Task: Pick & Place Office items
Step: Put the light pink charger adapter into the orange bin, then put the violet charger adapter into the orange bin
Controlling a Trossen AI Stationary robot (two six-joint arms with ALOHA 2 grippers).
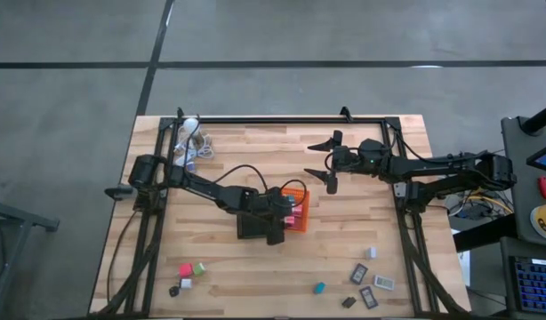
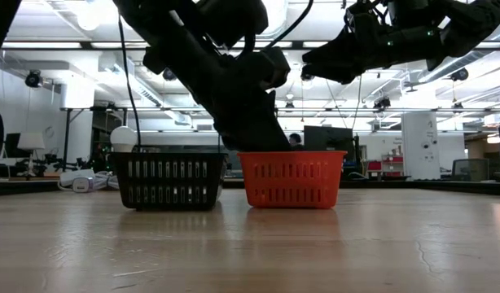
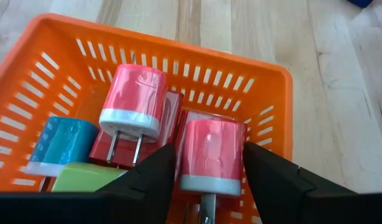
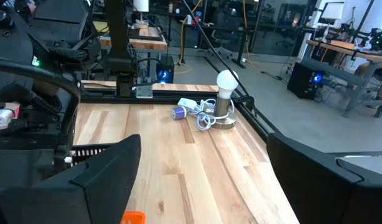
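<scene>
Several chargers are already held in the orange tray (image 3: pixel 272 93); a pink charger (image 3: pixel 211 155) sits between the left gripper (image 3: pixel 206 174)'s part-spread fingers; the right gripper (image 1: pixel 325 161), upper centre, is spread wide and empty; loose items (image 1: pixel 366 276) remain along the bench (image 1: pixel 255 276)'s lower edge.

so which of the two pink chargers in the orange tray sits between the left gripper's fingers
The pink charger nearer the wrist camera, flanked by the left gripper; the other pink charger lies clear beyond.

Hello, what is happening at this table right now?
The left tool is down in the orange tray, its fingers on either side of a pink plug block. Other pink, teal and green blocks already lie in that tray. The right tool waits open above the table's far side. More small items lie on the near side of the table.
</scene>
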